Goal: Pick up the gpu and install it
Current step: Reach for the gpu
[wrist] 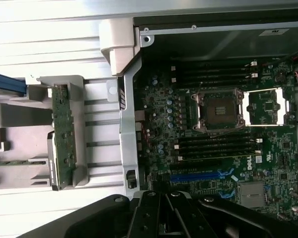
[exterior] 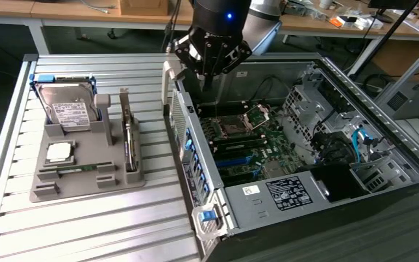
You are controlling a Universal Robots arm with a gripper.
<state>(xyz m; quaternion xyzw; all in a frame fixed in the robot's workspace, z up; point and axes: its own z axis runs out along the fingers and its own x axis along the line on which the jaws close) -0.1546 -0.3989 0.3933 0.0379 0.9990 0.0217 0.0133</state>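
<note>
The gpu [exterior: 128, 134] stands on edge in a grey holder [exterior: 85, 188] on the slatted table, at the exterior view's left of the open computer case [exterior: 384, 136]. In the wrist view the gpu [wrist: 63, 139] appears as a narrow green board with a silver bracket, held in the holder's slots. My gripper [exterior: 207, 81] hangs above the back part of the case, over the motherboard [exterior: 246, 142], apart from the gpu. Its dark fingers [wrist: 151, 213] are shut together with nothing between them. A blue expansion slot [wrist: 198, 175] lies on the motherboard well below the fingertips.
The holder also carries a silver hard drive [exterior: 67, 109], a square processor chip [exterior: 59, 152] and a narrow memory stick [exterior: 75, 169]. The case's side wall [exterior: 187, 147] stands between holder and motherboard. Cables and drive cages [exterior: 340, 142] crowd the case's far side.
</note>
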